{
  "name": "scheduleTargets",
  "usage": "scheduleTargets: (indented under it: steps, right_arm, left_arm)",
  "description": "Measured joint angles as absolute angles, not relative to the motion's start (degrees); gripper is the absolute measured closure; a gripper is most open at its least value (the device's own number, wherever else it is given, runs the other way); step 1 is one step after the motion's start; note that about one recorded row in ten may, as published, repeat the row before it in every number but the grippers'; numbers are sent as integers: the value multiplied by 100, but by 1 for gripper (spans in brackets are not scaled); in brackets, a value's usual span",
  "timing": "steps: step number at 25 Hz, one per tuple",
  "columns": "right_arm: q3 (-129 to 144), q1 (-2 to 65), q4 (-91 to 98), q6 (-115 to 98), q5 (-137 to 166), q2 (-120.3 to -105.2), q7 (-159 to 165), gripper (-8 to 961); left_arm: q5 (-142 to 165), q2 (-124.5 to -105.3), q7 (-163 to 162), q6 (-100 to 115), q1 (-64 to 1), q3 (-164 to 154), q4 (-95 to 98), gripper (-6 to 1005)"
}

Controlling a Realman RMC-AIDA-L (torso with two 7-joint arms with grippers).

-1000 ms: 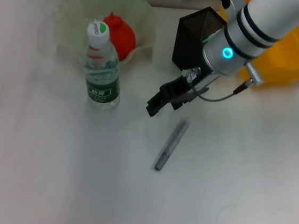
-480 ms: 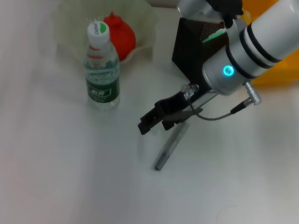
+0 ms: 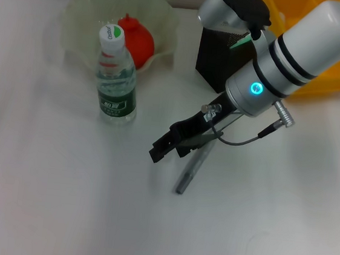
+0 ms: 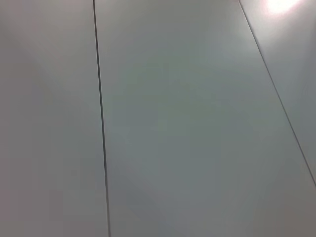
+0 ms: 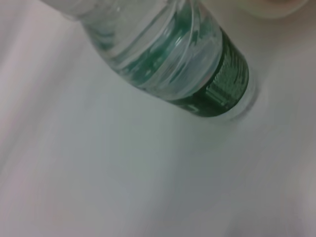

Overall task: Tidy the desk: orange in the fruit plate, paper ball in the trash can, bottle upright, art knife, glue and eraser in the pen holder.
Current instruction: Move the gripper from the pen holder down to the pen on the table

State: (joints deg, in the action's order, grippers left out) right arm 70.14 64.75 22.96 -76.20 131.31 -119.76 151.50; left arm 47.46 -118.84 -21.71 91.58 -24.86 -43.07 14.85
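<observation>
In the head view my right gripper point(image 3: 167, 151) hangs open and empty just above the table, over the far end of the grey art knife point(image 3: 189, 169), which lies flat. The bottle point(image 3: 115, 79) stands upright to its left and also shows in the right wrist view, bottle point(image 5: 197, 64). Behind it the orange point(image 3: 138, 41) rests in the pale-green fruit plate point(image 3: 85, 9). The black mesh pen holder point(image 3: 217, 53) stands behind my right arm, and the yellow trash can point(image 3: 327, 74) is partly hidden by that arm. Paper ball, glue and eraser are out of view. My left gripper is not in sight.
The white table point(image 3: 59, 201) stretches in front of and left of the knife. A grey cable point(image 3: 248, 137) loops from my right wrist. The left wrist view shows only a pale panelled surface point(image 4: 187, 123).
My right gripper has moved forward, left and down, from beside the pen holder to over the art knife's far end. The knife, bottle and orange have not moved.
</observation>
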Motion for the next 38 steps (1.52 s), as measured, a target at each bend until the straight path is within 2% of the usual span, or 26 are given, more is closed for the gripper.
scheduleTargets:
  steps: [38]
  right_arm:
    - [7057, 6271, 2115, -7643, 13120, -11978, 14856, 262]
  left_arm:
    - [4749, -11892, -2118, 9143, -2531, -4311, 1423, 381]
